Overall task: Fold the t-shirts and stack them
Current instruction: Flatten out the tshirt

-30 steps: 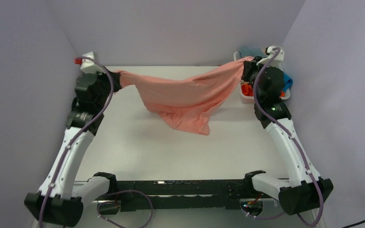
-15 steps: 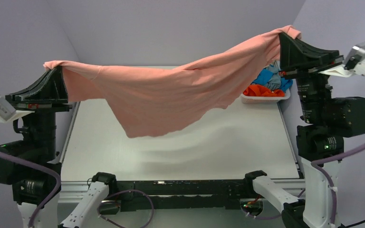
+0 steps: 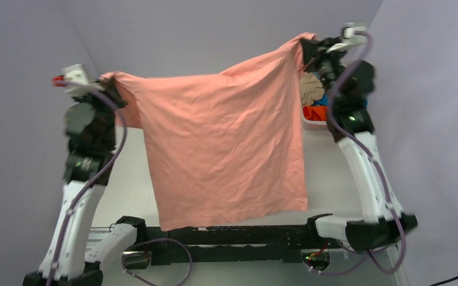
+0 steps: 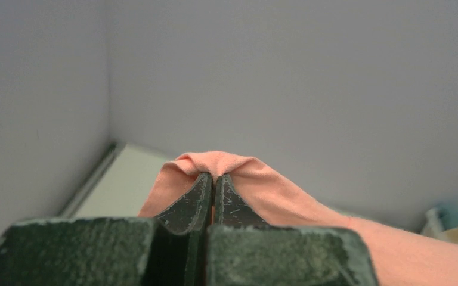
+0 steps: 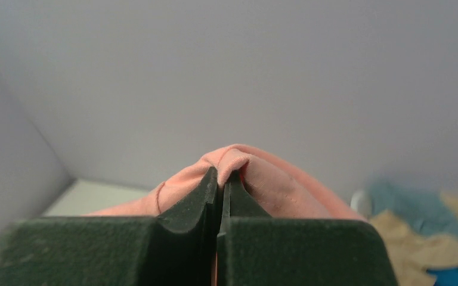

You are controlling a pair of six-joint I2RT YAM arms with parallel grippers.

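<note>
- Salmon pink t-shirt (image 3: 223,149) is hanging in the air, spread open like a curtain. It's off to the left of the white basket (image 3: 308,124) and higher than it, with the bottom hem dangling down toward the near side of the table (image 3: 325,170).
- The left gripper (image 4: 213,179) is pinched tight on the top corner far from the basket, with cloth bunched over its tips.
- Same deal with the right gripper (image 5: 222,176): it's clamped down on the other top corner, right above the basket.
- Progress-wise I'd call this early. The shirt is opened out, but there's no fold in it yet and no stack anywhere I can see.
- Sitting crumpled in the basket are a tan shirt (image 3: 311,88), an orange shirt (image 3: 313,113) and a bit of blue shirt (image 3: 320,102).
- So what's left is to lay this one down, fold it, start the pile, then repeat for everything in the basket.
</note>
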